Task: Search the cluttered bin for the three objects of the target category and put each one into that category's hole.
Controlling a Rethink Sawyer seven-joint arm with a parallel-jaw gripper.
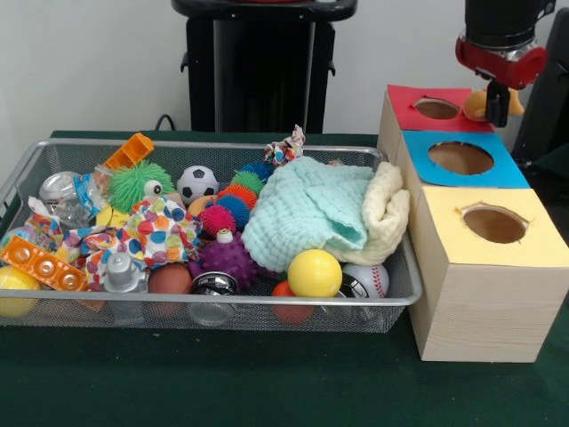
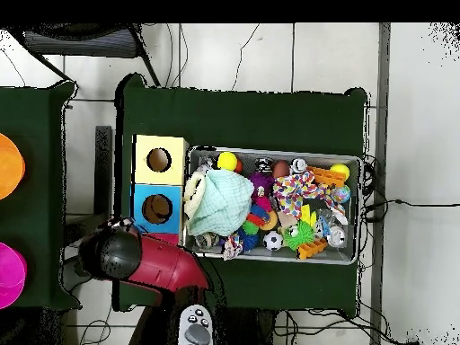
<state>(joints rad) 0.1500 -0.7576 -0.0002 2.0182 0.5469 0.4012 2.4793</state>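
Note:
My gripper (image 1: 496, 108) hangs at the far right, just above the red-topped box (image 1: 413, 111) and beside its hole (image 1: 436, 108). It looks shut on a small yellow-orange object (image 1: 477, 105) that shows on both sides of the black finger. In the overhead view the red arm (image 2: 148, 262) covers the red box and hides the gripper. The blue-topped box (image 1: 498, 169) and the yellow-topped box (image 1: 533, 218) each have one open hole. The wire bin (image 1: 222, 302) holds a yellow ball (image 1: 315, 272), a baseball (image 1: 372, 279), a soccer ball (image 1: 197, 183) and a purple spiky ball (image 1: 228, 258).
A teal cloth (image 1: 302, 209) and a cream cloth (image 1: 384, 212) lie heaped at the bin's right end, against the boxes. A green fuzzy toy (image 1: 138, 182), an orange block (image 1: 40, 263) and a dotted cloth (image 1: 158, 233) crowd the left half. Orange and pink discs sit at the overhead view's left edge.

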